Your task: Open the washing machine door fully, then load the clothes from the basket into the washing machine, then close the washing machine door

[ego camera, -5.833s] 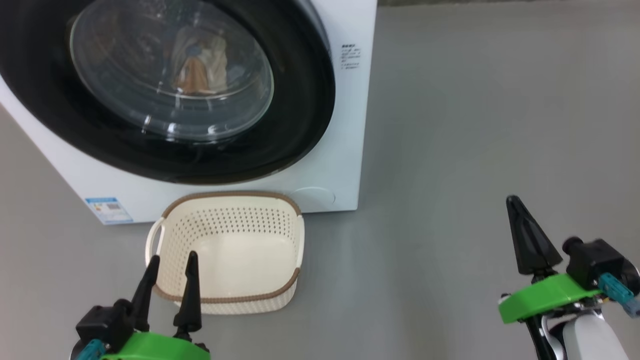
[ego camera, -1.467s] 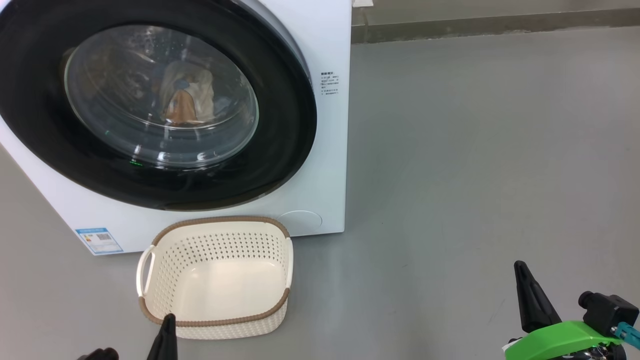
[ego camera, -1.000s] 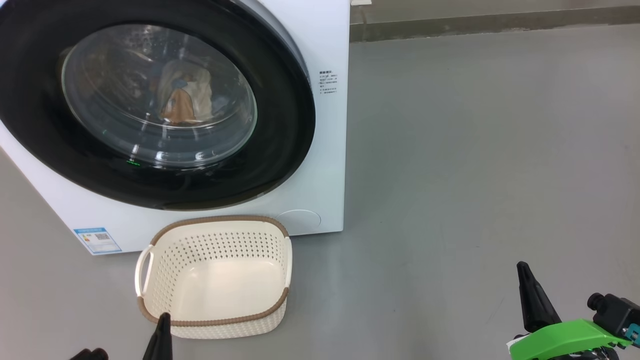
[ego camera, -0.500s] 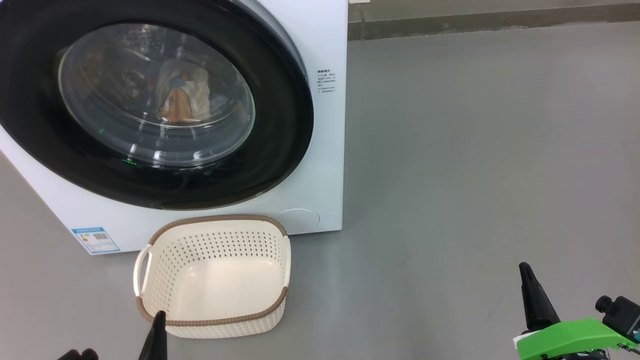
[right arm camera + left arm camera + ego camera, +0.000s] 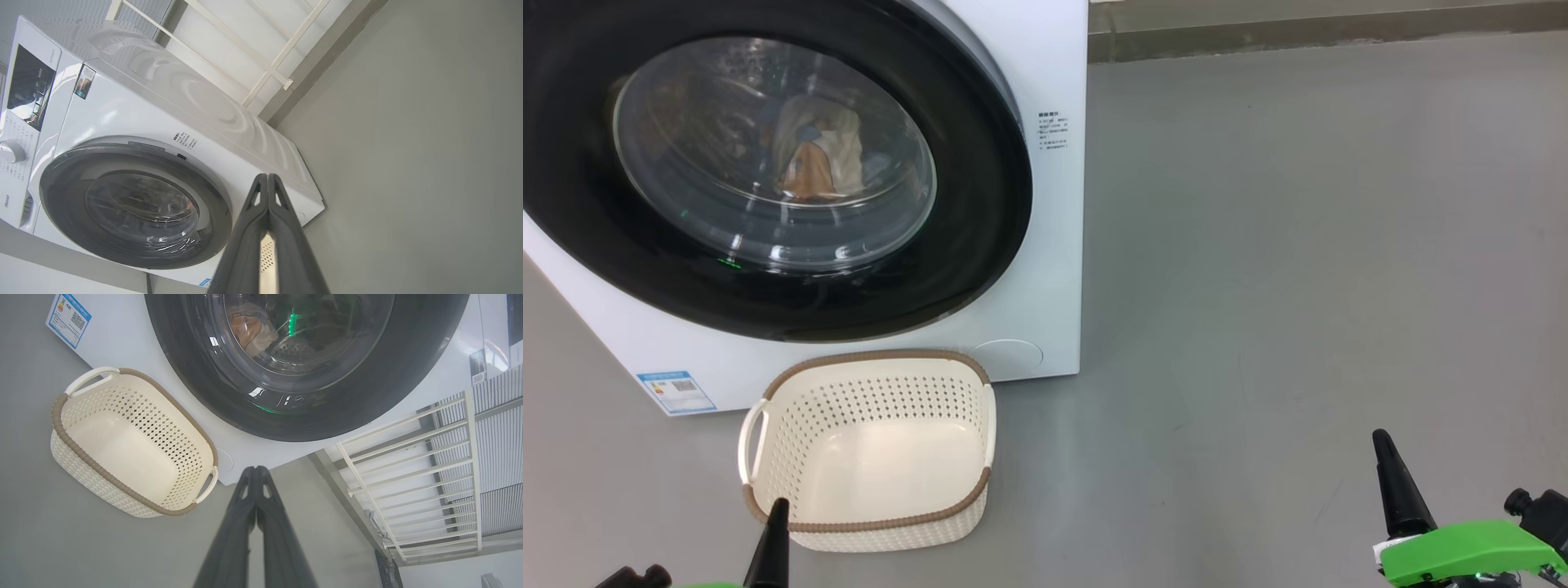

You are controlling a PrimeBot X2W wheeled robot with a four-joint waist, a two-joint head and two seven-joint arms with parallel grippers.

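— What's everything resting on?
— A plain grey floor [image 5: 1298, 245]. It runs back to a dark strip [image 5: 1323, 28] at the foot of the wall.
— And on it?
— A white washing machine [image 5: 1058, 245] stands at the far left, near that back edge. A cream basket [image 5: 882, 400] sits on the floor just in front of it, perhaps touching it; that's hard to tell from here.

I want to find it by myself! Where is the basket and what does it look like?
Find the big white washing machine with the round black door. On the grey floor in front of it, below the door, sits a small cream basket. Holes dot its sides, its rim is brown, its handles are white loops, and it is empty.
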